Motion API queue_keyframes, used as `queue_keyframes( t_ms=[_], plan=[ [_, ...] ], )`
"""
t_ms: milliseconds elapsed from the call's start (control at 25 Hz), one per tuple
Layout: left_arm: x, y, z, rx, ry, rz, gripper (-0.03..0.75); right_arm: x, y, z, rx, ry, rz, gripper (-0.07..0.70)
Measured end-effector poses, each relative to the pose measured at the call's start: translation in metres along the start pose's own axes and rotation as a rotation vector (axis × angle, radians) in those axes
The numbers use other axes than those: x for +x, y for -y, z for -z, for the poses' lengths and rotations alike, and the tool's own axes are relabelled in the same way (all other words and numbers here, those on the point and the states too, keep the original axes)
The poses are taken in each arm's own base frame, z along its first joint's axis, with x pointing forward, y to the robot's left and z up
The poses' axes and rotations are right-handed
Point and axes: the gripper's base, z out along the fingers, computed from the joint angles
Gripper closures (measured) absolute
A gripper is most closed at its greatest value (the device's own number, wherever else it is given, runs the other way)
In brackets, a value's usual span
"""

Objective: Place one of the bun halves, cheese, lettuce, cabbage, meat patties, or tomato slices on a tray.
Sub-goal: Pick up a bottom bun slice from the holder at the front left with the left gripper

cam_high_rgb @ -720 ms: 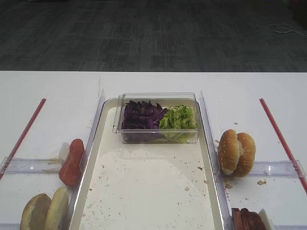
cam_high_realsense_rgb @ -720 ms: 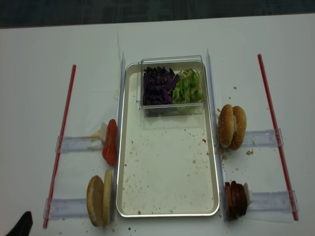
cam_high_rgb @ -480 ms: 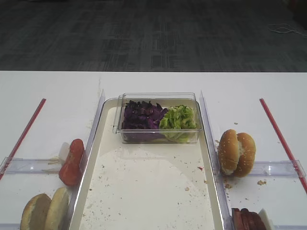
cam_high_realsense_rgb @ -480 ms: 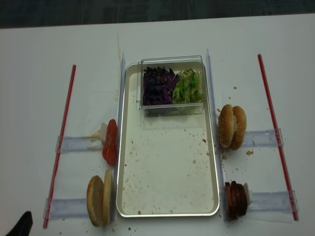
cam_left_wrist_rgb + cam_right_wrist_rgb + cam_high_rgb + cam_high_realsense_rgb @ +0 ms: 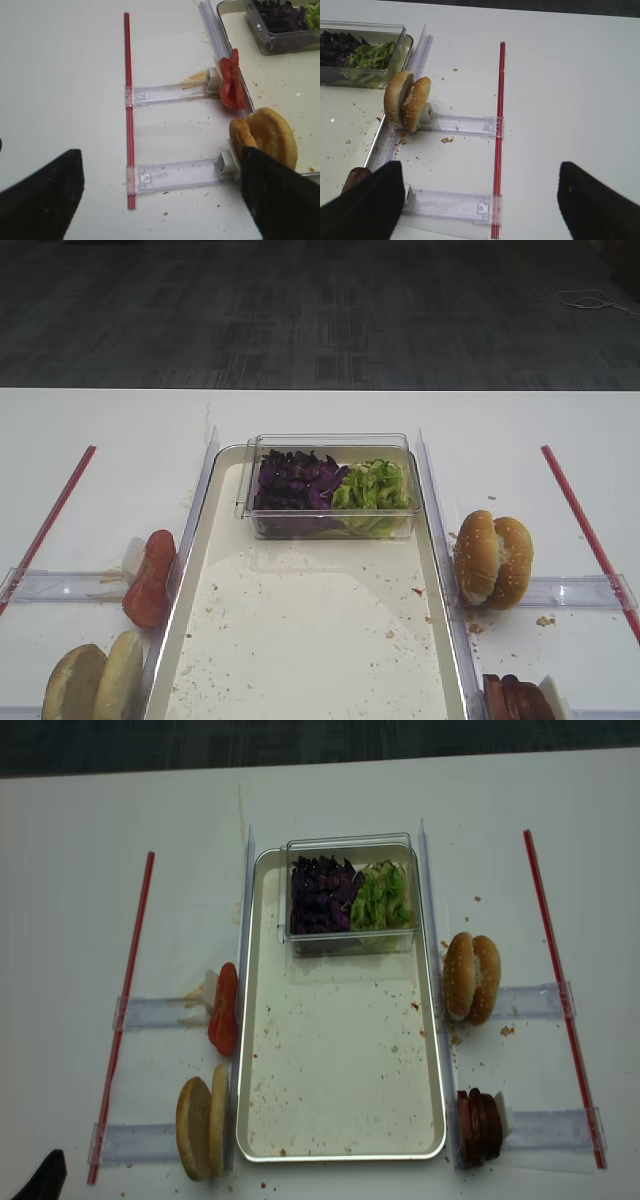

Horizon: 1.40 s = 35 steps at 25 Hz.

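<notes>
The off-white tray (image 5: pixel 340 1070) lies in the middle with only crumbs on its bare part (image 5: pixel 320 640). At its far end a clear box holds purple cabbage (image 5: pixel 322 895) and green lettuce (image 5: pixel 382 897). Left of the tray, tomato slices (image 5: pixel 225 1010) and two bun halves stand on edge, the thin pale one (image 5: pixel 219 1115) nearest the tray. Meat patties (image 5: pixel 478 1125) stand at the right. Cheese is out of view. My left gripper (image 5: pixel 160 200) hangs open above the table beside the bun halves. My right gripper (image 5: pixel 482 202) is open beside the patties, holding nothing.
Two sesame bun (image 5: pixel 471 978) halves stand on edge right of the tray. Clear plastic rails (image 5: pixel 155 1013) and red strips (image 5: pixel 128 990) (image 5: pixel 555 970) lie on the white table on both sides. A dark tip (image 5: pixel 40 1180) pokes in at the front left corner.
</notes>
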Motion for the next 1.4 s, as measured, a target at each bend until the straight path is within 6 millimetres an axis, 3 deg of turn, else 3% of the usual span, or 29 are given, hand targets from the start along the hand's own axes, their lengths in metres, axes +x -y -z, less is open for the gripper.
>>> queue_keyframes(
  t_ms=[1400],
  plan=[
    [0.0000,-0.0002,0.0000,-0.002,0.000,0.005,0.099,0.0000,0.0000,0.0000,0.000,0.000,-0.006,-0.018]
  ],
)
